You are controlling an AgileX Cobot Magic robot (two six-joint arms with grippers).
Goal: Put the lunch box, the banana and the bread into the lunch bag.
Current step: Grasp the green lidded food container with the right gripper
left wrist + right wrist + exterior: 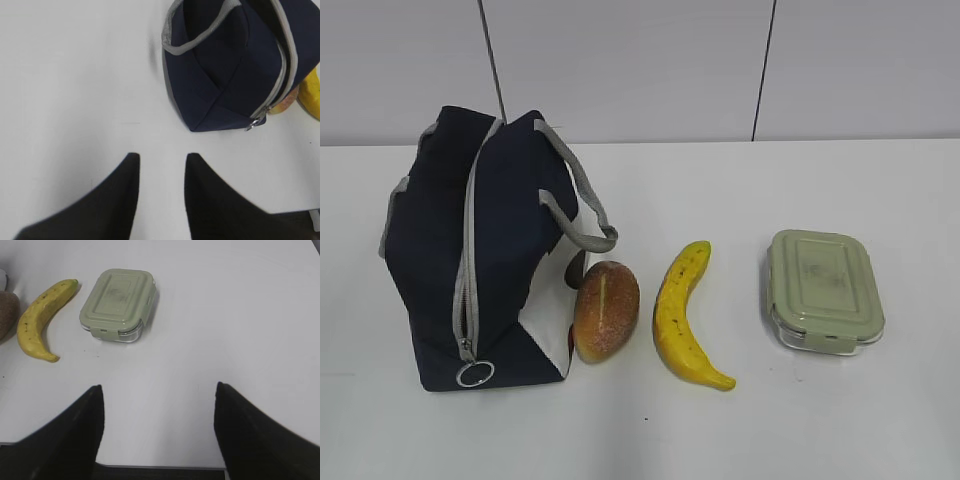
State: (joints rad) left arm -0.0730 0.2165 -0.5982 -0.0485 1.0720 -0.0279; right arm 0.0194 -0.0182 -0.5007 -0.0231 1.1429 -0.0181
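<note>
Only the exterior view shows the bread (606, 310) whole, beside the lunch bag (440, 270). Each wrist view shows its own gripper, left gripper (161, 161) and right gripper (159, 389), parted and empty.

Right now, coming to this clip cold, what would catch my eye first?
The big navy lunch bag on the left of the white table, zipped shut, with its metal ring pull hanging at the near end. To its right runs a tidy row: the bread right beside the bag, then the banana, then the lunch box standing apart. Both claws hang open over bare table, holding nothing.
</note>
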